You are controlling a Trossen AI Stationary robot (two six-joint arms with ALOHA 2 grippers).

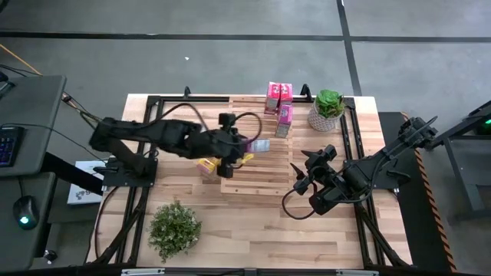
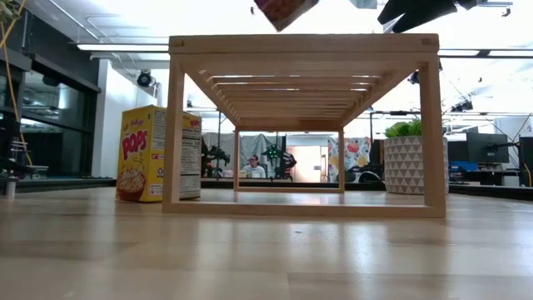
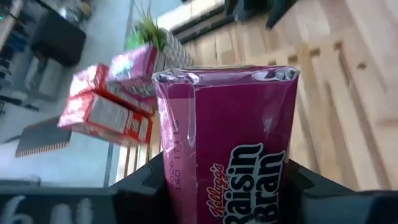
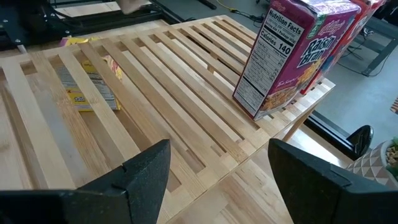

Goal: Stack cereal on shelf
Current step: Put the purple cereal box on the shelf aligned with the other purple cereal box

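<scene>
The shelf point(image 1: 261, 172), a pale slatted rack, stands on its legs at the table's middle. Three pink cereal boxes point(image 1: 278, 96) point(image 1: 283, 120) stand on its far right corner. A yellow cereal box point(image 2: 154, 154) stands on the table at the shelf's left side. My left gripper point(image 1: 247, 146) is over the shelf's left part, shut on a magenta Raisin Bran box point(image 3: 236, 124). My right gripper point(image 4: 217, 174) hangs open beside the shelf's near right corner, with nothing between its fingers. My left gripper pinches the magenta box between its two fingers, on two opposite sides point(image 3: 171, 174) near the end closest to the wrist. The fingers point(image 3: 140, 186) come slanting down from the table's left. The box sticks out forward past the fingers, lifted clear above the shelf's top point(image 2: 304, 43).
A potted green plant in a patterned white pot point(image 1: 328, 110) stands at the table's far right, close to the shelf. A bushy green plant point(image 1: 175, 228) sits near the front left. Bare tabletop point(image 1: 261, 230) lies in front of the shelf.
</scene>
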